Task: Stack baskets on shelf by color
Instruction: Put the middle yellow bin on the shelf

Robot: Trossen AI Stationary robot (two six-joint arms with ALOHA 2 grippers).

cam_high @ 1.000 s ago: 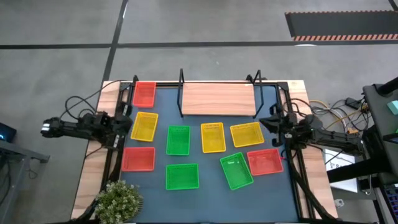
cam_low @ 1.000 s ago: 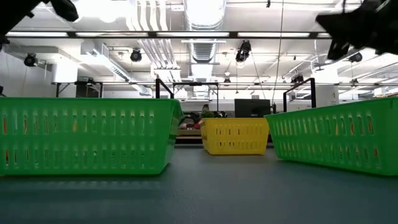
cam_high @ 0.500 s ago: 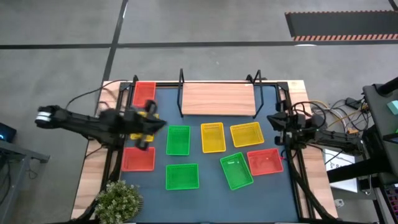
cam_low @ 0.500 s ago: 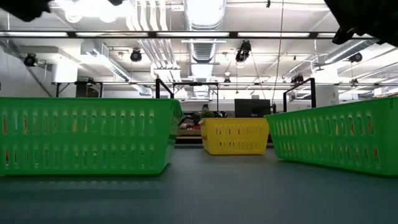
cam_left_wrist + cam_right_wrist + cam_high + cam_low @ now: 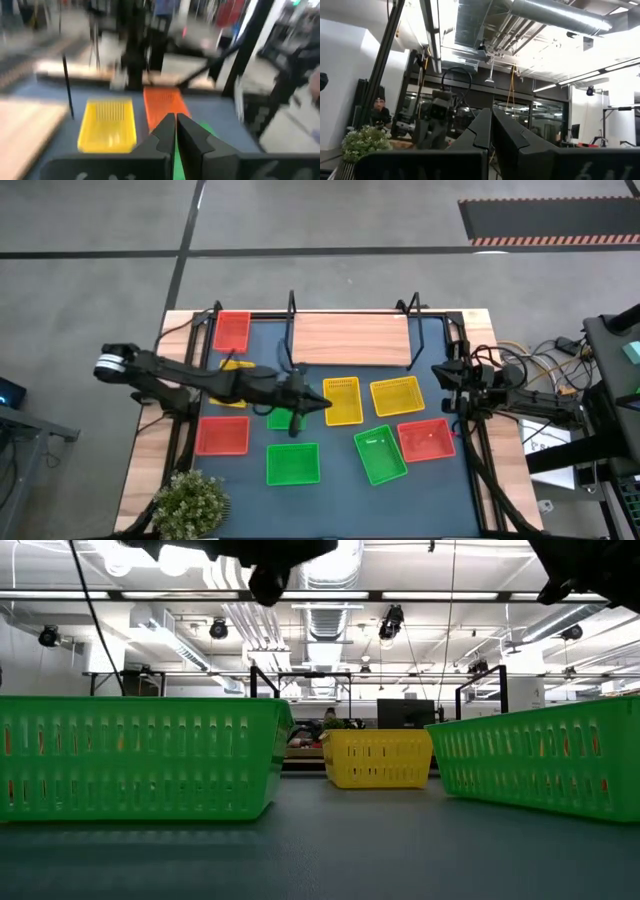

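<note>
Nine baskets lie on the blue tabletop: red ones [image 5: 232, 330] [image 5: 222, 436] [image 5: 426, 440], yellow ones [image 5: 343, 401] [image 5: 396, 396] [image 5: 236, 368], green ones [image 5: 293, 463] [image 5: 380, 455] [image 5: 287, 418]. The wooden shelf [image 5: 350, 340] stands bare at the far edge. My left gripper [image 5: 322, 402] is shut and empty, raised over the table's middle, between a green and a yellow basket. In its wrist view the gripper [image 5: 175, 131] faces a yellow basket [image 5: 107, 125] and a red one [image 5: 162, 105]. My right gripper [image 5: 441, 376] is shut [image 5: 492, 125] and empty at the right edge.
A potted plant [image 5: 190, 502] stands at the near left corner. Black frame rails [image 5: 470, 450] run along both table sides. Cables [image 5: 540, 365] lie off the right edge. In the low view two green baskets [image 5: 140, 755] [image 5: 540, 765] flank a yellow one [image 5: 378, 760].
My left arm has swung out from the table's left edge toward the right, passing above the left yellow basket and the far green basket. Its gripper now hangs over the table's middle. No basket has moved.
</note>
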